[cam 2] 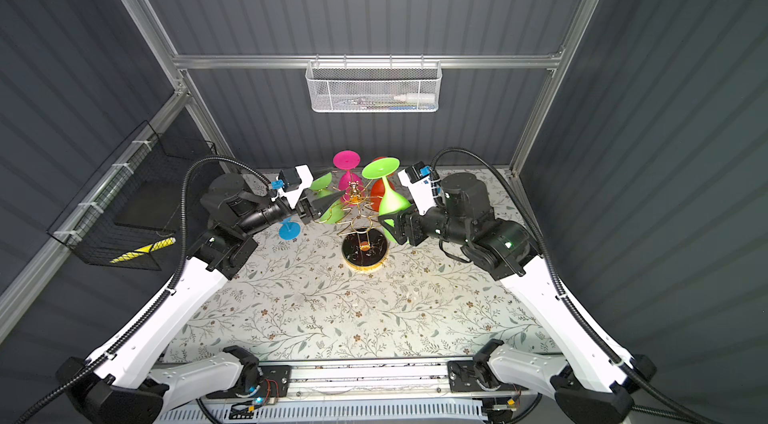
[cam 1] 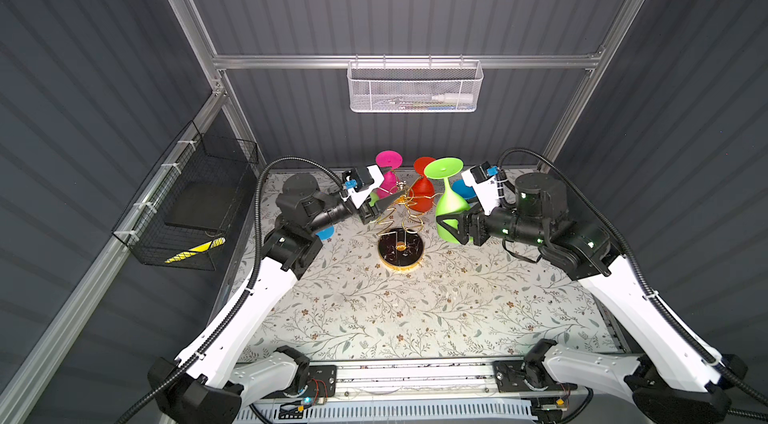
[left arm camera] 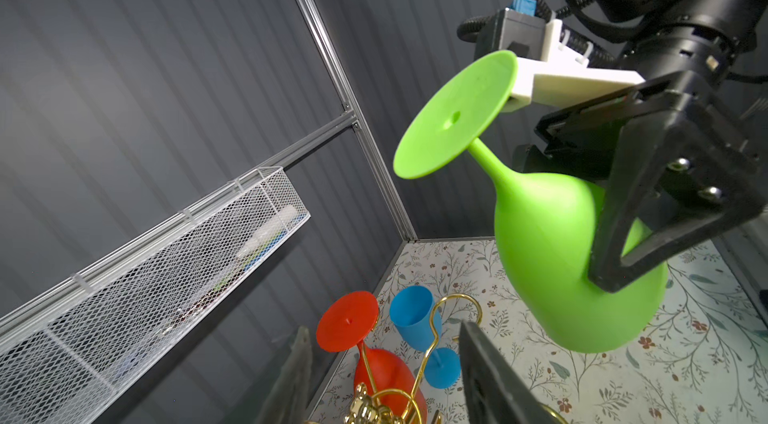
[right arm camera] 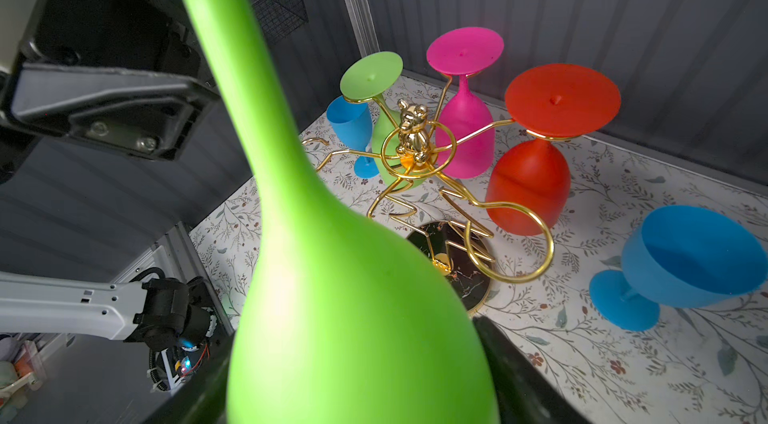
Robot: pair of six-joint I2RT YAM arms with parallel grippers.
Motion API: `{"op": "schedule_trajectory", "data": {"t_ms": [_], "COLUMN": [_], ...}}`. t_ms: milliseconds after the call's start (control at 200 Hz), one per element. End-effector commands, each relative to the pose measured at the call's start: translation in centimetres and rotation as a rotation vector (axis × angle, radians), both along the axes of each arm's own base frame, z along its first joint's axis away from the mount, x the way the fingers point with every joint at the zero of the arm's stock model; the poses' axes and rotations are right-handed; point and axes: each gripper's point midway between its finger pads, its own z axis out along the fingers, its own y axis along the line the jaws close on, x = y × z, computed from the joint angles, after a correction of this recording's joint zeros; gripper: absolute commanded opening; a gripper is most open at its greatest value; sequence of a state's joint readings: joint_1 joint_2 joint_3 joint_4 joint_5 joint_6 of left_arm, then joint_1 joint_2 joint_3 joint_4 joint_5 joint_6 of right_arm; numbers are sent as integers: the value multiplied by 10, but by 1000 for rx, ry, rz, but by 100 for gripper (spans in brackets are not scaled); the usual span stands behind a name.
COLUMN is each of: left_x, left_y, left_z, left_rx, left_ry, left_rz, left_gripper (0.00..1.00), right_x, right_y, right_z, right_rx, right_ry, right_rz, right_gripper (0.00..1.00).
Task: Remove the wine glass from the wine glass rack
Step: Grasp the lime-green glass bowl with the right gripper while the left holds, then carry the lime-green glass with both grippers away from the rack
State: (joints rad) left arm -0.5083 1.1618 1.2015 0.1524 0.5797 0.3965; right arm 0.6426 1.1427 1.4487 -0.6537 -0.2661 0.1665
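The gold wire wine glass rack stands mid-table on its round black base. A pink wine glass, a red one and a green one hang upside down from its loops. Another green wine glass is off the rack, just right of it, foot up. My right gripper is shut on its bowl. My left gripper sits at the rack's top from the left, jaws apart with nothing between them.
A blue glass stands on the table behind the right gripper, another blue one under the left arm. A white mesh basket hangs on the back wall and a black wire basket on the left wall.
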Motion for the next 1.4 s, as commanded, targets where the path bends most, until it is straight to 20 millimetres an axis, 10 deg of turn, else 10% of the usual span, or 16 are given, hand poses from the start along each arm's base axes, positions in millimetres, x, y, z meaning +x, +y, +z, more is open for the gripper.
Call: {"op": "schedule_trajectory", "data": {"t_ms": [0,615,970,1396], "left_x": [-8,-8,-4,-2], "left_y": [-5,-28,-30,-22], "left_z": [22,26,20,40], "left_rx": [2,-8,15,-54], "left_ry": [-126,-130,-109,-80], "left_rz": [-19,-95,-86,-39], "left_gripper": [58,54,31,5], "right_x": [-2,-3,-7,-10], "right_y": [7,40,46,27], "right_z": [-3,-21,-26,-5], "right_rx": [2,-21,-31,20], "right_ry": [49,109,118,31], "right_rz": [20,100,114,45], "right_gripper": [53,50,51,79]}}
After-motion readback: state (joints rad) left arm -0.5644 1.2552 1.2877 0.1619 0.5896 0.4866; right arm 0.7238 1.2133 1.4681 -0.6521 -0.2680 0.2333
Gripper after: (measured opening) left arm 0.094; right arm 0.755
